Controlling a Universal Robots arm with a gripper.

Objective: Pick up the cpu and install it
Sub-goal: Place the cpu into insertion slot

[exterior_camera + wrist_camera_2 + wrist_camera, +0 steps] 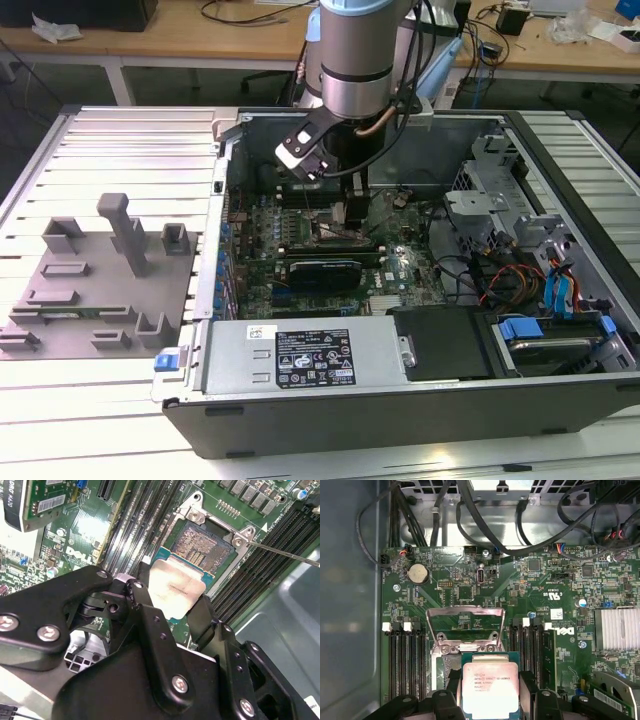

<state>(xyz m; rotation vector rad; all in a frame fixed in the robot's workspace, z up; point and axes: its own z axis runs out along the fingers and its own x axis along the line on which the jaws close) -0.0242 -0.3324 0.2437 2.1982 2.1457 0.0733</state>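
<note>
The cpu (pixel 172 587), a flat square chip with a silvery top and green edge, sits between my gripper's black fingers (pixel 137 594). In both wrist views my gripper (pixel 491 692) is shut on the cpu (pixel 491 685), holding it by two opposite edges. It hangs just above the motherboard socket (pixel 202 547), partly overlapping one side of it. The socket's contact field is exposed and its metal load frame (pixel 465 625) stands open. In the exterior view my gripper (pixel 345 215) reaches down into the open computer case over the middle of the motherboard.
Memory slots (pixel 405 660) flank the socket on both sides. A finned heat sink (pixel 617 629) and black cables (pixel 485 535) lie nearby. The grey fixture plate (pixel 95 290) is outside the case at the exterior view's left. A power supply (pixel 310 355) and drive cage (pixel 490 200) line the case.
</note>
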